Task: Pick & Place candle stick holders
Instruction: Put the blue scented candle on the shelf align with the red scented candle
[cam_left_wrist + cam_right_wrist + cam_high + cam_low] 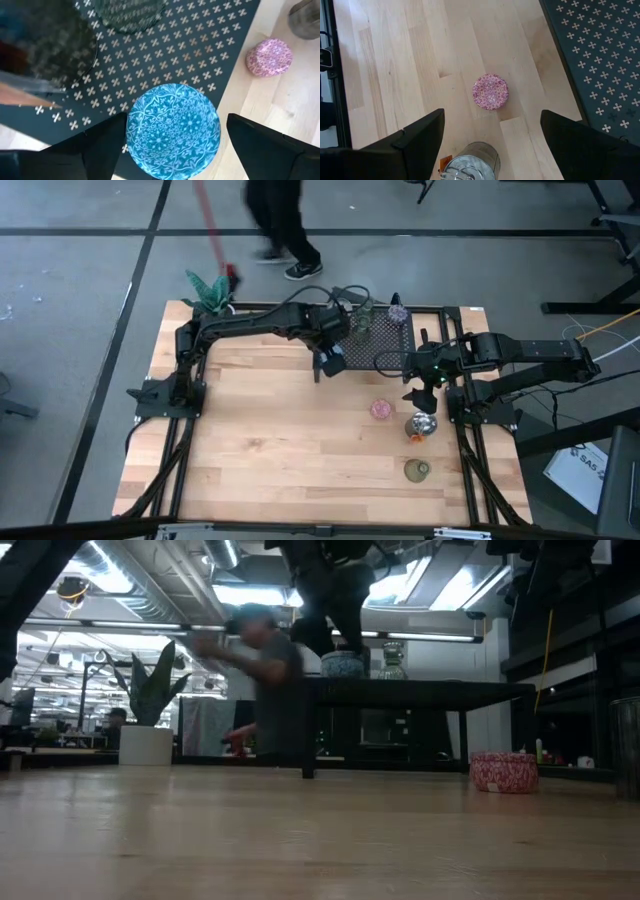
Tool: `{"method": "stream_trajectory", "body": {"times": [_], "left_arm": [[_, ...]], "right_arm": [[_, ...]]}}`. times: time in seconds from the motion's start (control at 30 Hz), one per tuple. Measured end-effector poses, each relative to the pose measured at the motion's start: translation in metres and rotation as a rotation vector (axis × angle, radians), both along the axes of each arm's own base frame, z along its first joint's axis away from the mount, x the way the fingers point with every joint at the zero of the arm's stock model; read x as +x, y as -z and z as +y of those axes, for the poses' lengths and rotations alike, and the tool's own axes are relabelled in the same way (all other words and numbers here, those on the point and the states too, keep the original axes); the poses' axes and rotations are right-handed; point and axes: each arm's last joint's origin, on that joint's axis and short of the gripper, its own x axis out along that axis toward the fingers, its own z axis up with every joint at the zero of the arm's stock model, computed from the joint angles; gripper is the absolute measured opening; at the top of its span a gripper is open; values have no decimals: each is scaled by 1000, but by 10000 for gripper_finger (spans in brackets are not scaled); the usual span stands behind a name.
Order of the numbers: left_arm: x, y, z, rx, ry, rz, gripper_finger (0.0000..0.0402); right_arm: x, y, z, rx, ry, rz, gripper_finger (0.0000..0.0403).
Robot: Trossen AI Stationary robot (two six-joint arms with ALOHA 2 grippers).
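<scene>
A blue patterned holder (172,131) stands on the black mesh rack (200,55) near its edge; it also shows in the low view (342,664). My left gripper (328,363) is open above it, one finger on each side. An olive-green glass holder (360,320) and a purple-speckled one (398,312) stand farther back on the rack. My right gripper (420,392) is open and empty above the table, over a pink holder (490,92) and a silvery holder (472,161). Another olive holder (417,470) rests on the table nearer the front.
The rack (385,345) stands at the table's far right. A white potted plant (212,292) sits at the far left corner. A person (280,225) walks behind the table's far edge. Bare wood (280,440) spreads over the table's left and front.
</scene>
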Motion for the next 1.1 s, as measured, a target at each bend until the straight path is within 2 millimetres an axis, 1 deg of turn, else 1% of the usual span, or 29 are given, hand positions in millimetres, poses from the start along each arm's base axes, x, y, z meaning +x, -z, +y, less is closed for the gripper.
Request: {"method": "stream_trajectory", "body": {"times": [0.13, 0.2, 0.4, 0.53, 0.67, 0.87, 1.1], "left_arm": [[1, 0, -2, 1, 7, -1, 348], [-1, -3, -2, -4, 8, 14, 347], [-11, -27, -4, -10, -6, 47, 346], [-17, -38, -6, -8, -12, 74, 328], [-24, -34, -7, -22, -3, 158, 285], [-32, -29, -10, 5, 9, 279, 196], [-32, -29, -9, 59, 88, 300, 88]], "right_arm": [[0, 0, 0, 0, 0, 0, 332], [0, 0, 0, 0, 0, 0, 332], [0, 0, 0, 1, -1, -3, 332], [0, 0, 0, 1, 0, -6, 332], [1, 0, 0, 1, 0, -8, 332], [1, 0, 0, 1, 0, -8, 332], [1, 0, 0, 1, 0, -8, 332]]}}
